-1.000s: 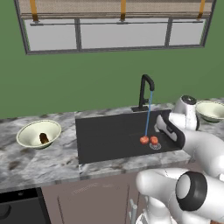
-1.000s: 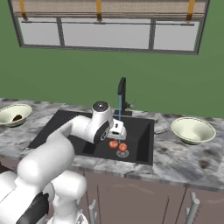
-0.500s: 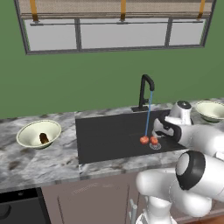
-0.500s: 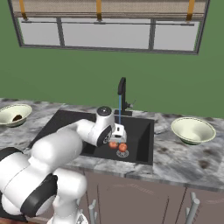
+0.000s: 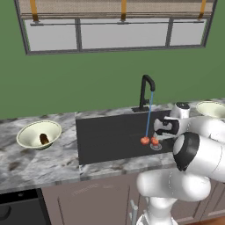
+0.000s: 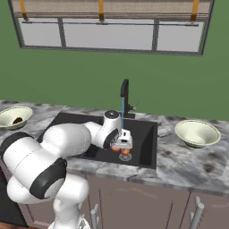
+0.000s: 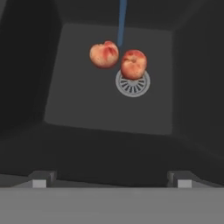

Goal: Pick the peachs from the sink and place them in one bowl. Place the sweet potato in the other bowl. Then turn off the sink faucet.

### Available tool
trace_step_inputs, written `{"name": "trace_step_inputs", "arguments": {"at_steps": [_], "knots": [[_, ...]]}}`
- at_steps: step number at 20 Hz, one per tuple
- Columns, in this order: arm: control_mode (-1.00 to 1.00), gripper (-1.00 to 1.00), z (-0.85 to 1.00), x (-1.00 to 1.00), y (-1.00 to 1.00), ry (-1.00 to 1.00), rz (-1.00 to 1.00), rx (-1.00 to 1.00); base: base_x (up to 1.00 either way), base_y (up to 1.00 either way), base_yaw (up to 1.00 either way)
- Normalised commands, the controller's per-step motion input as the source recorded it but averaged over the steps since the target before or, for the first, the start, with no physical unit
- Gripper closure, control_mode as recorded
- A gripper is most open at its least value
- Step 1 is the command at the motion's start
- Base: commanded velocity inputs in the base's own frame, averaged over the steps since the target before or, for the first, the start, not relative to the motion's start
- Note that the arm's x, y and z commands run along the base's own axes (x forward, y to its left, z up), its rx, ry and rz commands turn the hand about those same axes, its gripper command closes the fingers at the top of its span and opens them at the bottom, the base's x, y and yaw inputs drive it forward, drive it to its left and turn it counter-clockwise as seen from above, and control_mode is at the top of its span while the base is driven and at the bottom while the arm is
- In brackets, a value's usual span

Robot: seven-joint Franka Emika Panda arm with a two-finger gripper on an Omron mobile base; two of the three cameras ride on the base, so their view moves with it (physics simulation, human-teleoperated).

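Below open gripper (image 7: 112,181): 2 peachs (image 7: 119,60).

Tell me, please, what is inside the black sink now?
Inside the sink lie two peaches, side by side. One sits partly over the silver drain ring and covers its upper part. The blue water stream falls near them. Nothing else shows on the visible floor.

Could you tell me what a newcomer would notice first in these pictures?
Two orange-red peaches lie side by side in the black sink, one overlapping the drain ring, with the faucet's blue stream falling beside them. The white arm reaches over the sink's right end, its open gripper above the fruit. The sweet potato sits in the left bowl; the right bowl holds nothing.
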Motion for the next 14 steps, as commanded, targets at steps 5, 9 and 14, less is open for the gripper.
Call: {"name": "trace_step_inputs", "arguments": {"at_steps": [5,9,14], "knots": [[-1.0,-1.0,-0.27,0.12,0.0,0.14,0.0,0.0,0.0,0.0,0.0],[-1.0,-1.0,-0.28,0.19,0.0,0.15,0.0,0.0,0.0,0.0,0.0],[-1.0,-1.0,-0.26,0.17,0.0,0.08,0.0,0.0,0.0,0.0,0.0]]}}
